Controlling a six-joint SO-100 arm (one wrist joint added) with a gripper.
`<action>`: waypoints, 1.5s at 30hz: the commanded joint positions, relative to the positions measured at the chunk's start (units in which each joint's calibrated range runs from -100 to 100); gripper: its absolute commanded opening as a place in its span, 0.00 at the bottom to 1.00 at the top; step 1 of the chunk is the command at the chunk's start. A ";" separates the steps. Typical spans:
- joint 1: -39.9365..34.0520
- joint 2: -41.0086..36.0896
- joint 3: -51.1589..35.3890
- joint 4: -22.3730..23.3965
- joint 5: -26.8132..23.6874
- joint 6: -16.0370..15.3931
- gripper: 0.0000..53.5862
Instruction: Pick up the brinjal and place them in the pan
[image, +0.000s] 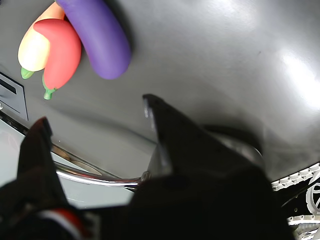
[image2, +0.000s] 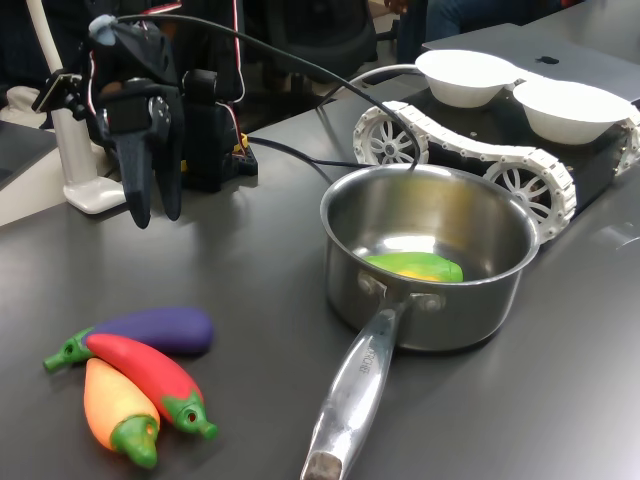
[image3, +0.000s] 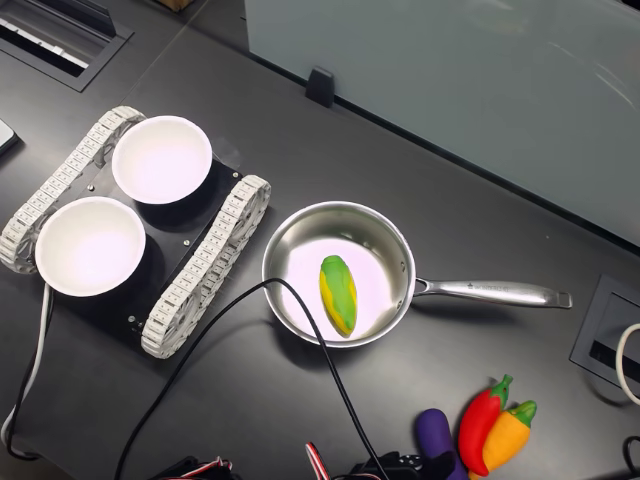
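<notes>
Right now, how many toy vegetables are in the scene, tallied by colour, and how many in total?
Purple brinjal: 1
Red chili: 1
Orange pepper: 1
Green-and-yellow corn toy, lying in the pan: 1
Total: 4

Dark grey table (image2: 250, 240) carries: pan (image2: 430, 255), brinjal (image2: 165, 328), red chili (image2: 150, 378), orange pepper (image2: 118, 408), tracked rover (image3: 190, 275).

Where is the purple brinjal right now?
The brinjal lies on the table at the first exterior view's lower left, touching the red chili, apart from the pan.
</notes>
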 joint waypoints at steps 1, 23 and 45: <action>1.21 0.75 -6.64 -1.31 0.83 0.19 0.55; 0.98 13.91 -17.18 1.41 1.66 1.53 0.54; 0.30 21.84 -21.36 0.48 2.39 4.56 0.53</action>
